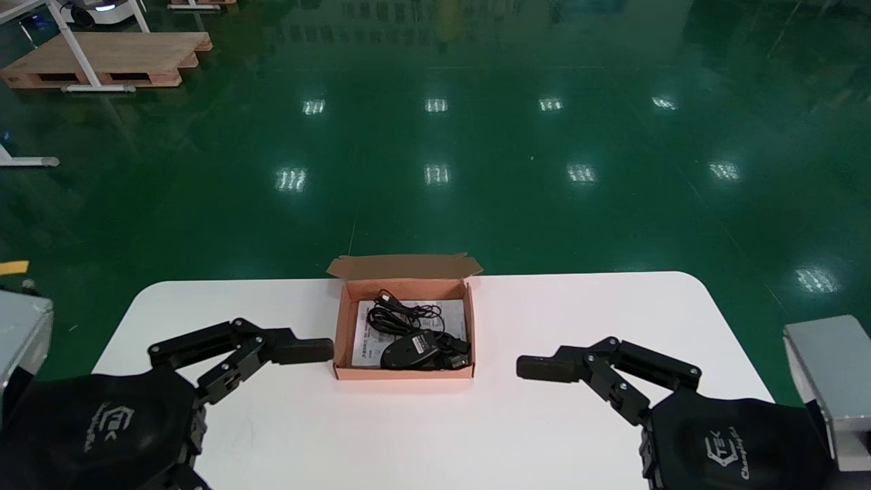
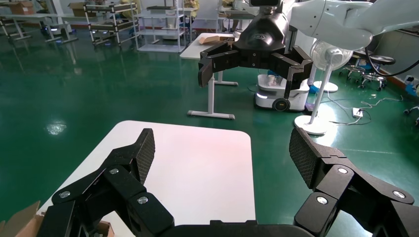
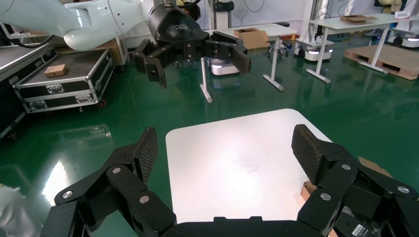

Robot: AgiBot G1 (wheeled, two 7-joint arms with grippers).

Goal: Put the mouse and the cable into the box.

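Note:
An open cardboard box (image 1: 346, 327) stands at the middle of the white table (image 1: 578, 306), its lid flap folded back. A black mouse (image 1: 408, 350) lies inside at the near end, on a printed sheet. Its coiled black cable (image 1: 398, 316) lies behind it, also in the box. My left gripper (image 2: 222, 148) is open and empty, one finger (image 1: 303, 350) just left of the box. On the other side my right gripper (image 3: 225, 143) is open and empty, its finger (image 1: 544, 368) a short way from the box. A box corner (image 3: 309, 190) shows in the right wrist view.
Grey parts of my arms show at the table's left (image 1: 24, 327) and right (image 1: 827, 367) sides. A wooden pallet (image 1: 109, 58) lies far back left on the green floor. Bare tabletop lies in front of the box.

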